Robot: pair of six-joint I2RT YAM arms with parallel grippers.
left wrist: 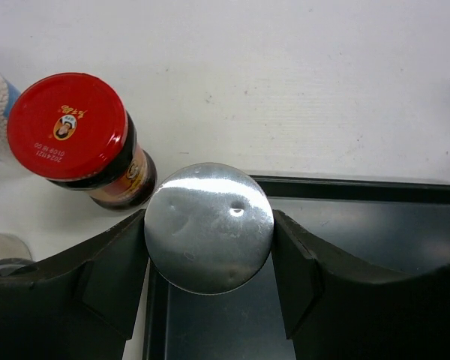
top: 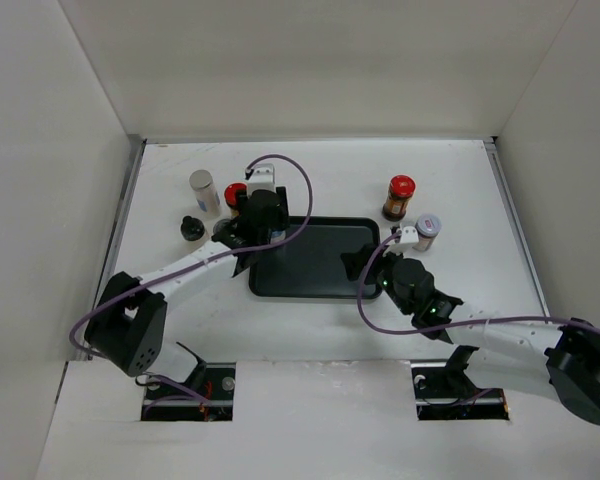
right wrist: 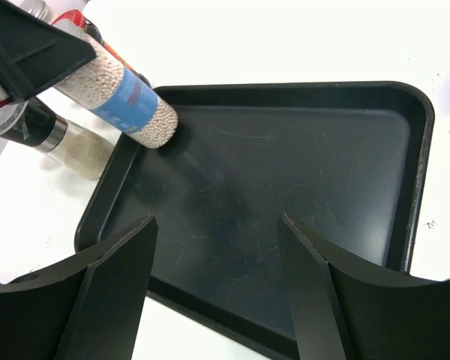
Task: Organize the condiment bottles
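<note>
Silver-capped cylinder [left wrist: 208, 227], granule-filled, sits clenched between the left jaws, upright, its base at the black tray [right wrist: 416, 150] corner below them. It looks like the placing step. Next it needs settling, then releasing. Over the tray, the right jaws hang released.

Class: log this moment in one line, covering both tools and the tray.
left tool: shut on silver-capped bottle, base at tray corner | right tool: open, empty, above tray
</note>
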